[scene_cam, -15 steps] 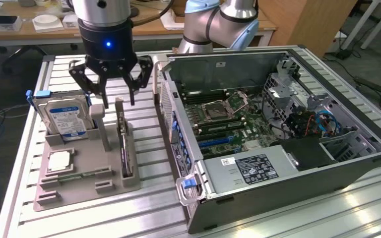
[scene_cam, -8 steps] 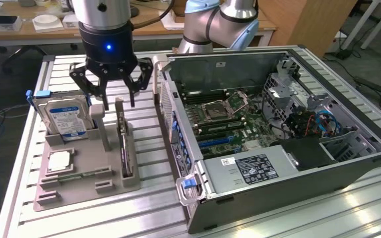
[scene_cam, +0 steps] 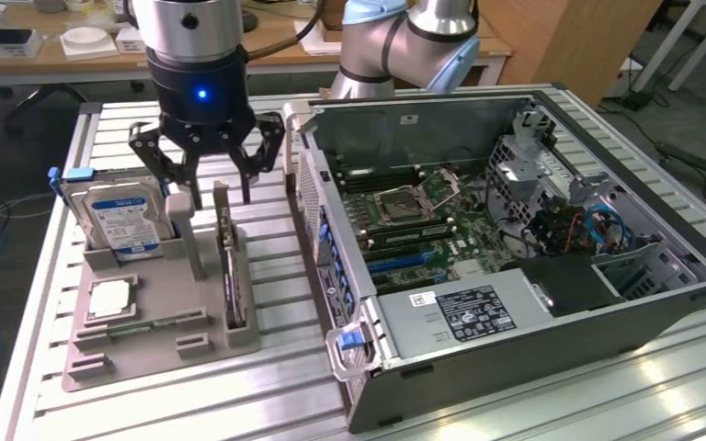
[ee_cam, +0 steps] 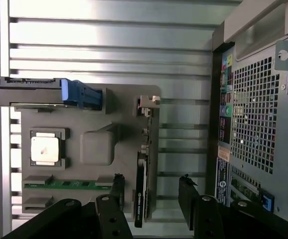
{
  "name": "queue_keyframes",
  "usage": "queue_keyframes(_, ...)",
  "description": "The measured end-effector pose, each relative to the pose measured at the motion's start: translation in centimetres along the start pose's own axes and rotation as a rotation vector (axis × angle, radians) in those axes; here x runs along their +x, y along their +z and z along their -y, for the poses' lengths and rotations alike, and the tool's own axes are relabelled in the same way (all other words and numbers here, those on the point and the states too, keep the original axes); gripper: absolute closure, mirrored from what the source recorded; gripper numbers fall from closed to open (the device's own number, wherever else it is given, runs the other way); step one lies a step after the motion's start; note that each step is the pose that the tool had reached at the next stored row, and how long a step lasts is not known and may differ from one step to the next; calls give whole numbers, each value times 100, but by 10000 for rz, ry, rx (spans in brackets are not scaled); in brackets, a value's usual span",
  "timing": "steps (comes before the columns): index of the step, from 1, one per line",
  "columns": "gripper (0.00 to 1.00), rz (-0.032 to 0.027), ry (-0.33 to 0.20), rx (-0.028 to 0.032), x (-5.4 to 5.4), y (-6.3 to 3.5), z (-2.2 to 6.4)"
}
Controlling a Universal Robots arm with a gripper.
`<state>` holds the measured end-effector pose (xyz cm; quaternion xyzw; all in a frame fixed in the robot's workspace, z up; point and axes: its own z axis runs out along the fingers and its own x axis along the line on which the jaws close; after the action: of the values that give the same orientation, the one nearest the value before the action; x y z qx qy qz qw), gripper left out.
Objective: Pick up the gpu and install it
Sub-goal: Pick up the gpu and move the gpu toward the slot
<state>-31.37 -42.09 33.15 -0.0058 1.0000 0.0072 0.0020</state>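
The bench (scene_cam: 647, 386) is made of long aluminium slats with grooves between them, and it reflects the light. On it, at the exterior view's left, lies one flat grey holder (scene_cam: 144, 344) of matt plastic with several slots. It carries four parts, one of each kind. There is one square processor chip (scene_cam: 108, 299) with a pale metal top and one narrow green memory stick (scene_cam: 144, 326). One silver hard drive (scene_cam: 120, 216) with a blue-white label stands upright, and beside it stands one gpu (scene_cam: 228, 266).

The gpu is a thin dark card. It stands on its long edge in a slot on the side of the holder towards the computer case (scene_cam: 550, 354).

This one case is a dark metal box that lies open on its side. Inside it are a green motherboard (scene_cam: 427, 230) and coloured cables.

The end effector (scene_cam: 218, 193) hangs just above the far end of the gpu. It is released and grasps nothing. In the wrist view its two black fingers (ee_cam: 116, 191) stand on both sides of the card (ee_cam: 140, 194) without touching it.

Behind stands one silver and blue arm (scene_cam: 403, 37). Further back there are a wooden bench (scene_cam: 34, 66) with small white things on it, and a grey floor (scene_cam: 697, 138) with cables.
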Motion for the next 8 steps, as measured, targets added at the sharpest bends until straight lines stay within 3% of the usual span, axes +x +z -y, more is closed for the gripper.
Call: queue_keyframes(8, 44, -2, 0, 2, 1, 8, 56)
